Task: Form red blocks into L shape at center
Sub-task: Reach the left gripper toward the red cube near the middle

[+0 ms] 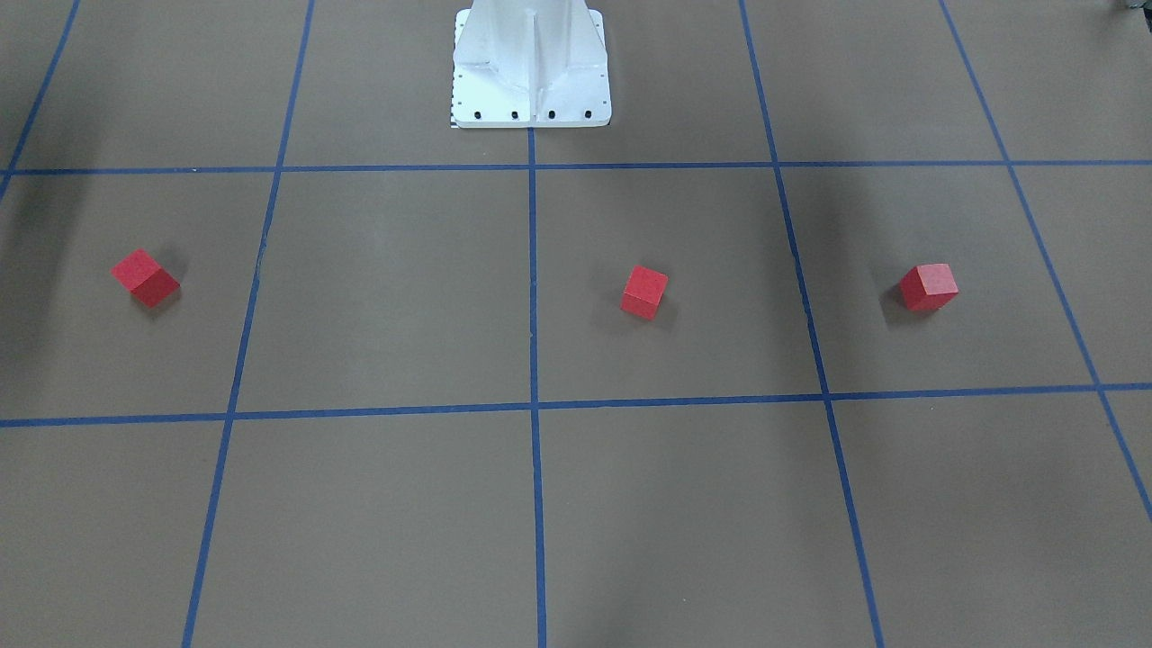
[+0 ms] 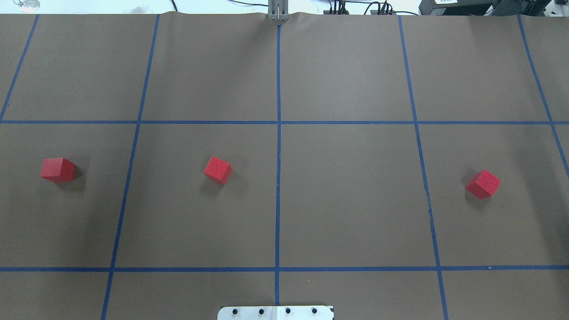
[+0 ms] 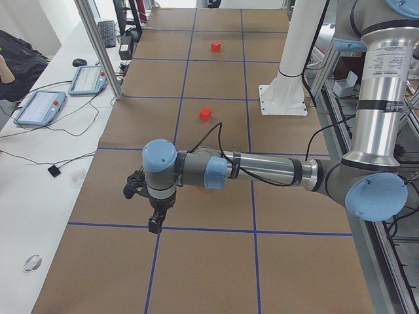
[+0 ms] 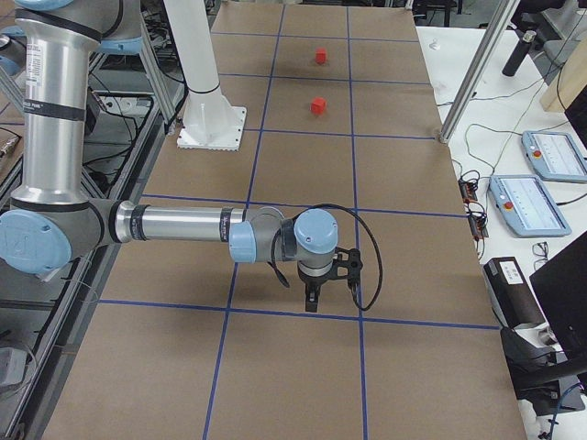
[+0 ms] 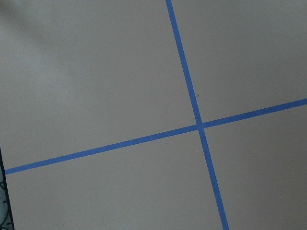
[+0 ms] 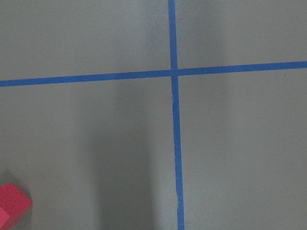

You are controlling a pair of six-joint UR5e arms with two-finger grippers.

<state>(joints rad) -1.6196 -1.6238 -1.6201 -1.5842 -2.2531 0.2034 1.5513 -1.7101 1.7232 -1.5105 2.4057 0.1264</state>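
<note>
Three red blocks (image 2: 218, 170): lying well apart in one row along the table (image 2: 355, 213); one toward each end edge, one near the middle tape line (image 2: 278, 200), on its left.
Left end effector (image 3: 154, 226): hanging over the table toward its left end edge; open and empty.
Right end effector (image 4: 312, 301): hanging over the table toward its right end edge; open and empty.

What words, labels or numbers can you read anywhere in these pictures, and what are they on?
No text is readable.
Print on the left arm's silver tube: too small.
Print on the right arm's silver tube: too small.
White label on the black box: blurred.
Small matte red cubes: plain.
</note>
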